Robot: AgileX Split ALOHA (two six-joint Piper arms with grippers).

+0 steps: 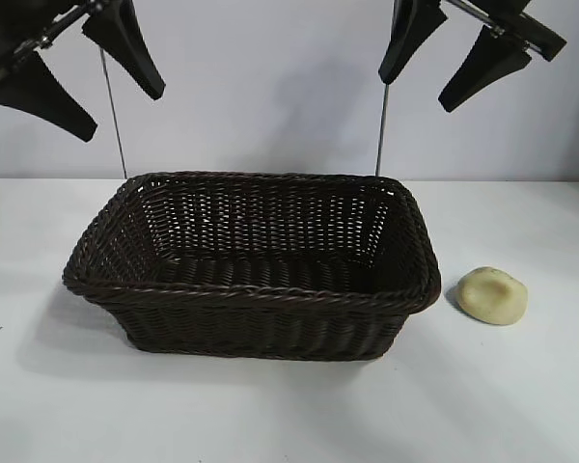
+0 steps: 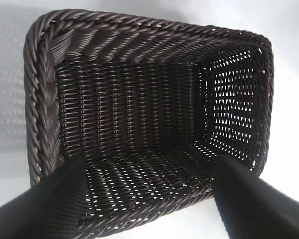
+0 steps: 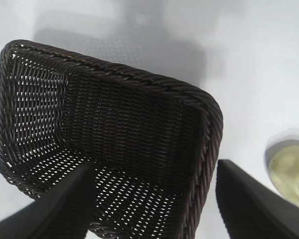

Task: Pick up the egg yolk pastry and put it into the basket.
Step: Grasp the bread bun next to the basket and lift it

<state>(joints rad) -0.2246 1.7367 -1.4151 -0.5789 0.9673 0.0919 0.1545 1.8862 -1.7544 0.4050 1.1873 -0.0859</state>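
Wicker, dough, matt table
The basket (image 1: 261, 318) was dark woven wicker; the pastry (image 1: 493, 295) looked smooth and matt, the table (image 1: 270, 415) plain matt white

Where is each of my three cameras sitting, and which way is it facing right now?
Exterior: in front of the table, facing both raised open grippers, left and right, above the basket and egg yolk pastry.
Left wrist: above the basket, looking down inside; own fingers show.
Right wrist: above the basket rim; pastry beside it, own fingers show.
All three share the basket.
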